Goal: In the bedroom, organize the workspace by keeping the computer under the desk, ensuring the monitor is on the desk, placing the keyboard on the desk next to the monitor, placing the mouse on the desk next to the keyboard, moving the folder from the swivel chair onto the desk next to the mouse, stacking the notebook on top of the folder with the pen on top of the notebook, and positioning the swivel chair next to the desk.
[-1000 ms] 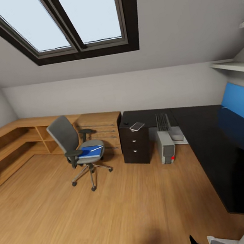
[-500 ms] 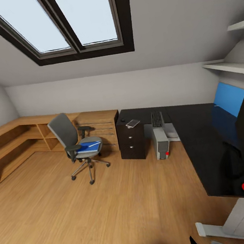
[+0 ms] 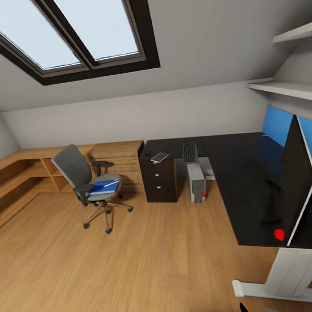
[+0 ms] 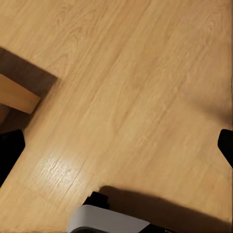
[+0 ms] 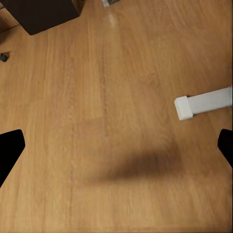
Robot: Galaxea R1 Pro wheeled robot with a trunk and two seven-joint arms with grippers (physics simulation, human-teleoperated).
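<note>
Monitor point(image 3: 295, 180) edge-on, stand partly hidden, on the desk point(image 3: 238, 173). Folder point(image 3: 102, 186) lies on the swivel chair point(image 3: 87, 183) seat; pen too thin to confirm. Wood floor point(image 3: 118, 271), sloped skylight. Both grippers: fingertips spread wide apart, empty, over floor.

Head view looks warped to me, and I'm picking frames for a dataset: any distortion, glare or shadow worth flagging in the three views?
Head view: wide-angle stretch toward the edges; the glossy desk mirrors the blue wall panel. Left wrist view: a sheen patch on the floor and a dark shadow along the lower edge. Right wrist view: a soft blurred shadow on the floorboards, everything else evenly lit.
</note>
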